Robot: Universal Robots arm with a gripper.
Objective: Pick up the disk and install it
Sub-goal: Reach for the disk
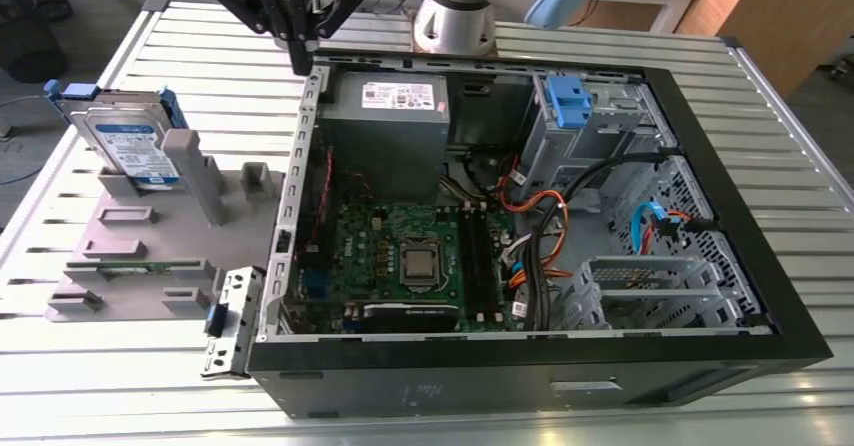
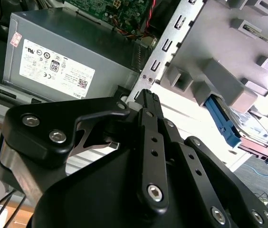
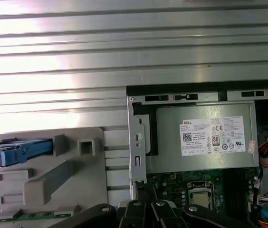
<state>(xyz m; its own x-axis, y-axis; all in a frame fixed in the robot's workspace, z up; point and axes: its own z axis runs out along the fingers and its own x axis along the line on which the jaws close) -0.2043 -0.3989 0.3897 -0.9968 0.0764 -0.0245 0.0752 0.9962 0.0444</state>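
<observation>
The disk (image 1: 128, 148) stands on edge in a slot of the grey holder (image 1: 160, 241) at the exterior view's left, its white-and-blue label facing out and blue rails along its sides. Its blue rail also shows in the first wrist view (image 3: 17, 152) and the second wrist view (image 2: 224, 122). My gripper (image 1: 302, 62) hangs above the back corner of the open computer case (image 1: 315, 156), to the right of the disk and apart from it. Its fingers (image 2: 147, 102) meet at the tip with nothing between them.
Inside the case are the grey power supply box (image 1: 387, 116), the motherboard (image 1: 414, 256), loose cables (image 1: 561, 216) and a drive cage with a bare blue clip (image 1: 567, 101). The slatted metal table (image 1: 134, 386) carries everything. A memory stick (image 1: 127, 266) lies in the holder.
</observation>
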